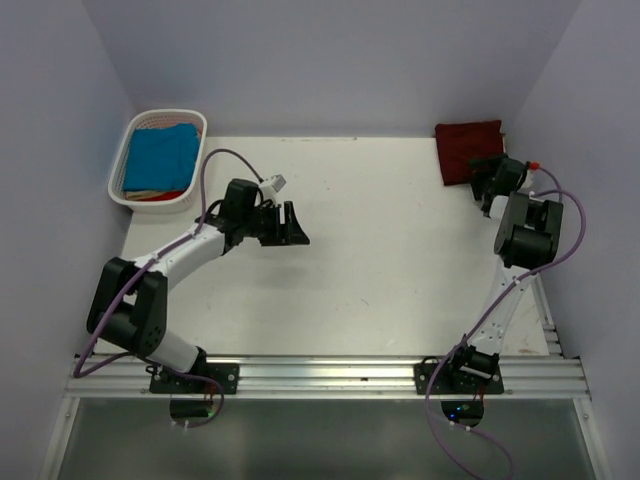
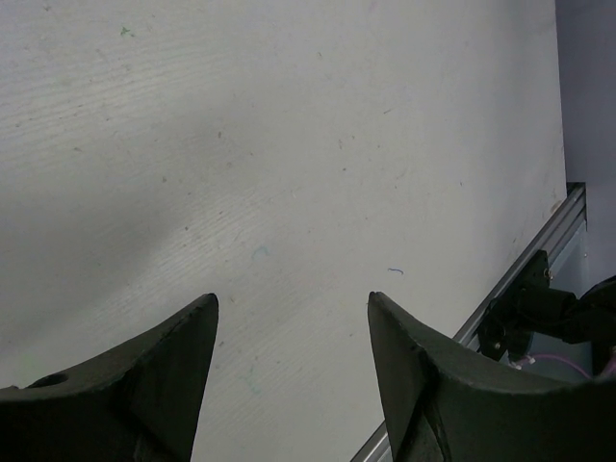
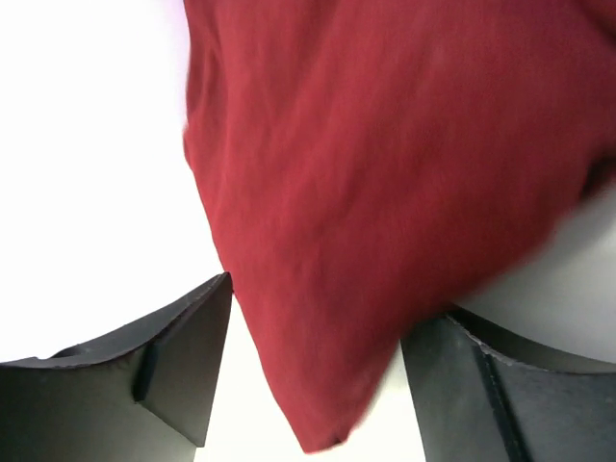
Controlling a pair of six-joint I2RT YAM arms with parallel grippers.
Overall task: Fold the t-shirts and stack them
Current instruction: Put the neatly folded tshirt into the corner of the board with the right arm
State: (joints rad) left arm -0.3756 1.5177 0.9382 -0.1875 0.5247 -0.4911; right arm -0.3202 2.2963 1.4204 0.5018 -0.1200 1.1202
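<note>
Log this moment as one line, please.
left gripper open over table | right gripper open, maroon t-shirt corner between jaws | maroon t-shirt folded, far right | turquoise t-shirt in basket

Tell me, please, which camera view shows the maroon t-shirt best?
The top external view: the maroon t-shirt lies folded at the table's far right corner, its near edge behind the right arm. The right wrist view shows only a blurred corner close up; the left wrist view shows none of it.
</note>
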